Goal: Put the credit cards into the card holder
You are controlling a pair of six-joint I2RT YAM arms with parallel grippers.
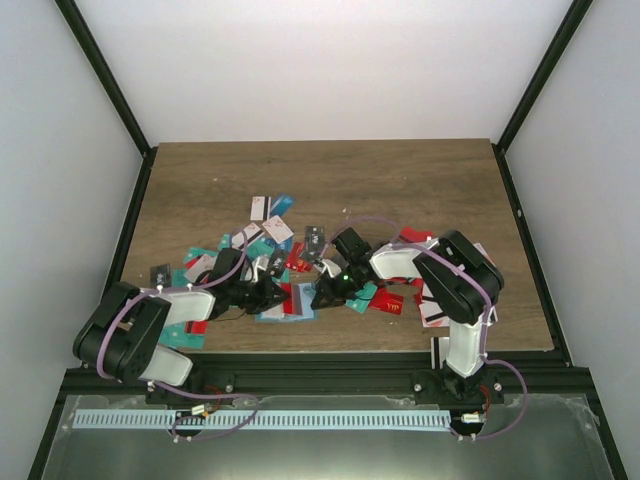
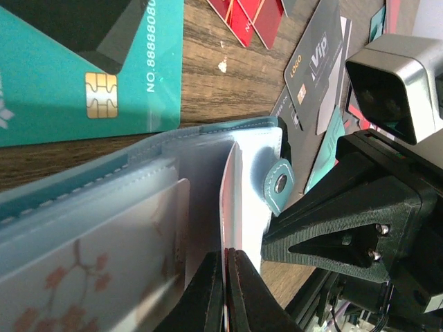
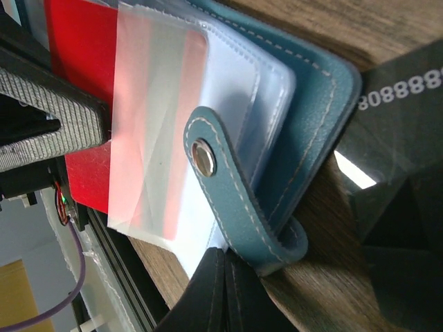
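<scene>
L gripper (image 2: 225,261) is pinched tight on a red card (image 3: 73,62), seen edge-on btwn its tips in its own cam. Card holder (image 3: 311,76) lies open right ahead of those tips, clear sleeves fanned. Card's leading edge sits at the mouth of one sleeve (image 3: 159,104). It looks partly under the film but not seated. R gripper (image 3: 224,264) is closed on the holder's near edge, by the root of the clasp tab (image 3: 228,187), bracing it vs the push. The grippers nearly face each other w/ the holder btwn them. Other credit cards (image 1: 277,229) lie scattered on the table (image 2: 208,69) beyond both. A teal card (image 2: 90,69) lies just past the holder from L.

Step in hand, as I judge it: slide the card into the sleeve. To do it well:
- Keep the card flat w/ the pocket plane and push straight toward R, slowly. Any tilt and a corner may catch film or stitching.
- R should hold firm w/o squeezing the sleeve mouth shut.
- Release only once most of the card is inside, then nudge the tail in.

Risks: the film buckles or the holder skids.
</scene>
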